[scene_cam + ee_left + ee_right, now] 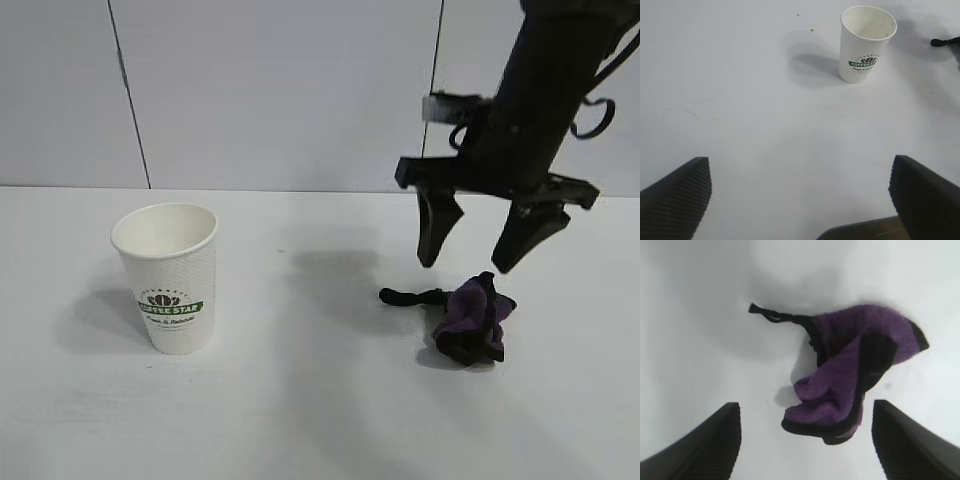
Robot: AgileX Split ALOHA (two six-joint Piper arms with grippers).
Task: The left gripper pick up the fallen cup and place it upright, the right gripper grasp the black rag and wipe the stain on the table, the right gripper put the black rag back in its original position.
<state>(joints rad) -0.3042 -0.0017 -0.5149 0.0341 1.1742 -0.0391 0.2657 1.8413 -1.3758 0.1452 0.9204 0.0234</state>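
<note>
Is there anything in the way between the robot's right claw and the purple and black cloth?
Nothing visible. The right gripper hangs just above the black rag, jaws open, with only air between them. The cup stands upright far off to the side.

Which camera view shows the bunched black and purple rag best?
The right wrist view: the bunched black and purple rag fills the middle, with its folds and thin strap clear. The exterior view shows it whole but small, below the right tool. The left wrist view shows only the strap end at the edge.
</note>
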